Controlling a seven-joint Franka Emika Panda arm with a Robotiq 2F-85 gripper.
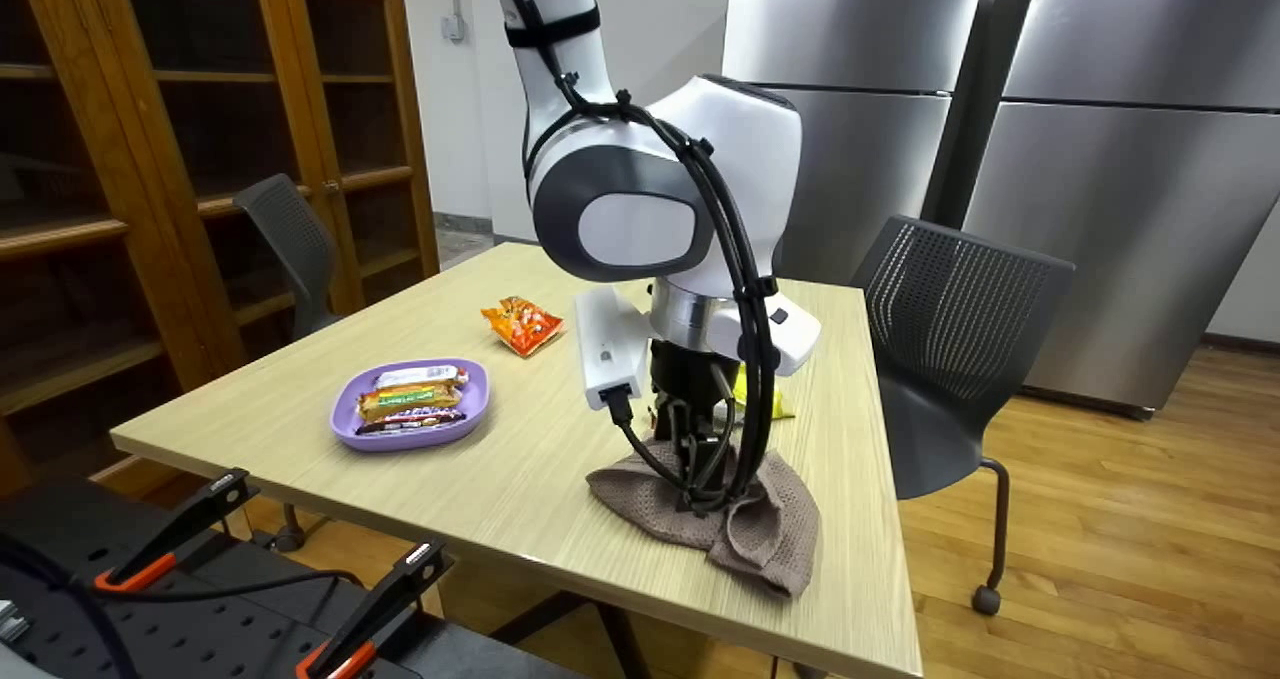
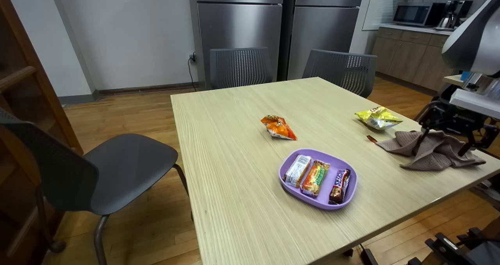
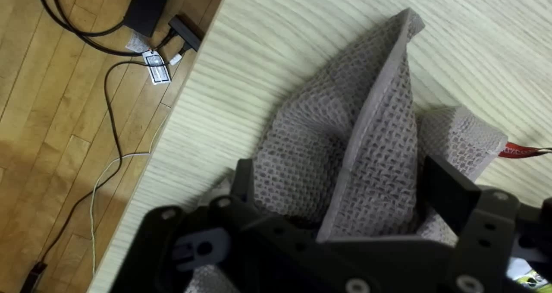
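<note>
A grey-brown waffle-weave towel [image 1: 650,499] lies crumpled near the table's edge, also visible as a towel [image 2: 43,155] heap in neither neat fold nor stack. My gripper [image 3: 345,185] is low over it with its jaws wide apart. Between the fingers [image 3: 450,189] rises a fold of the towel [image 3: 388,155]; whether the pads touch the cloth I cannot tell. A red tag [image 3: 522,150] sticks out from one corner. Close by, a yellow snack bag [image 2: 378,118] stands past the towel, mostly hidden behind the arm in an exterior view [image 1: 780,404].
A purple tray [image 2: 328,183] holds three wrapped bars. Near it lies an orange snack bag [image 2: 279,127]. Chairs [image 1: 960,339] stand around the table [image 2: 234,171]. Black clamps [image 1: 375,609] with orange parts grip the bench beside it. Cables [image 3: 114,124] lie on the floor.
</note>
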